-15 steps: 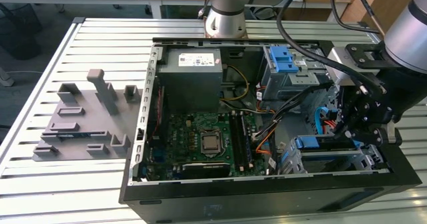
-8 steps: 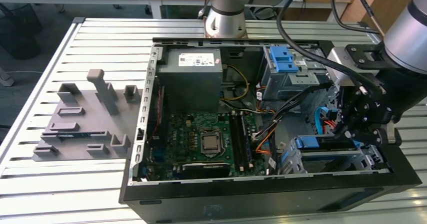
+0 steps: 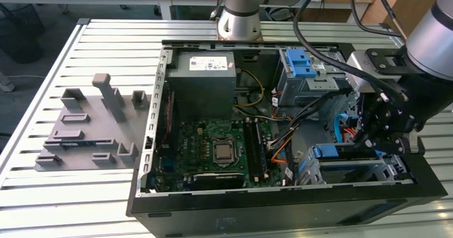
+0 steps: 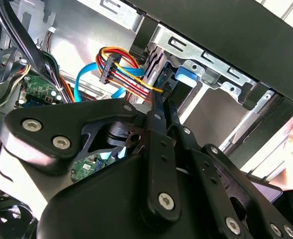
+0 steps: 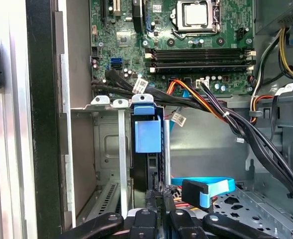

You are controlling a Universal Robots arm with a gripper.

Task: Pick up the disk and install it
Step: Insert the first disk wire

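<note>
Here, the black metal pincer (image 5: 155, 209) meets the blue-bracketed flat disk (image 5: 147, 134).

We see the gripper (image 3: 388, 142) at the lower right of the exterior view, hemmed in by the drive cage (image 3: 354, 166) below and cables (image 3: 311, 116) to its left; the case (image 3: 283, 206) stands open above the motherboard (image 3: 216, 148).

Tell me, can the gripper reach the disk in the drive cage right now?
Probably yes: the gripper sits right at the disk in the drive cage; the cables lie aside, nothing between.
</note>
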